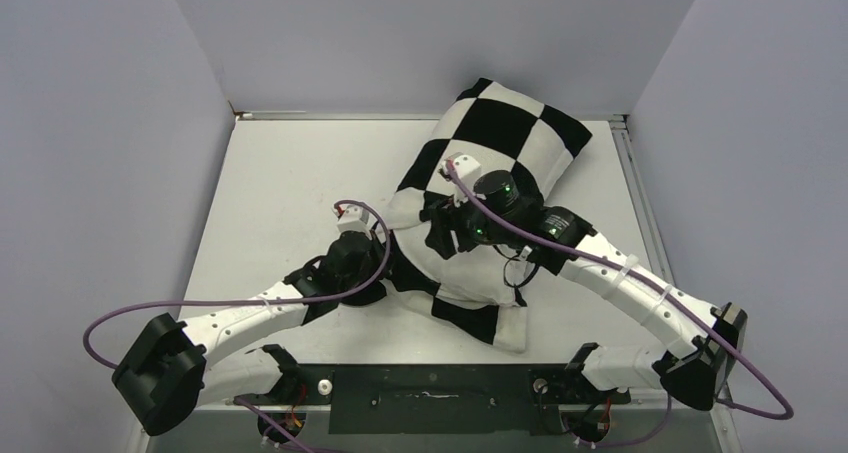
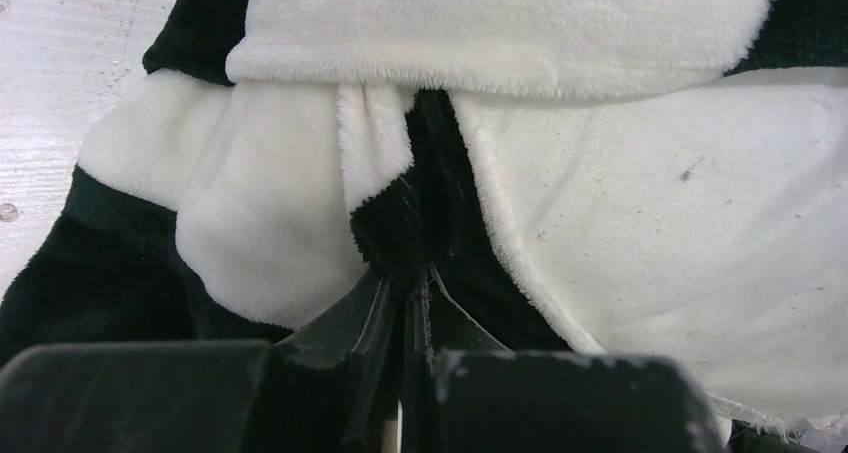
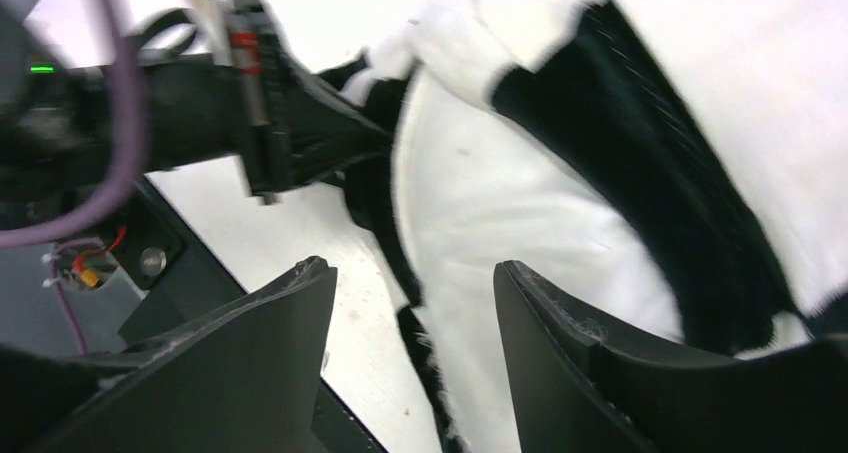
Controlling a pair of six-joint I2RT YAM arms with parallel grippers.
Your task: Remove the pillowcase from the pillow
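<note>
The black-and-white checkered pillowcase point(image 1: 505, 128) lies diagonally across the table, over the pillow. The pillowcase's plain white inside point(image 1: 512, 335) shows at the near end. In the left wrist view it is the smooth white cloth point(image 2: 700, 253) with fuzzy edges. My left gripper point(image 1: 385, 263) is shut on a black fold of the pillowcase edge point(image 2: 410, 278). My right gripper point(image 1: 440, 235) hovers open over the near part of the pillowcase. In the right wrist view its jaws point(image 3: 410, 288) straddle the pillowcase's dark edge point(image 3: 405, 273) and its white inside point(image 3: 500, 213) without touching either.
The white table point(image 1: 290, 193) has walls on the left, far and right sides. A black mounting plate point(image 1: 430, 393) runs along the near edge between the arm bases. Purple cables point(image 1: 110, 318) loop off both arms. The left arm's wrist point(image 3: 290, 133) is close in front of the right gripper.
</note>
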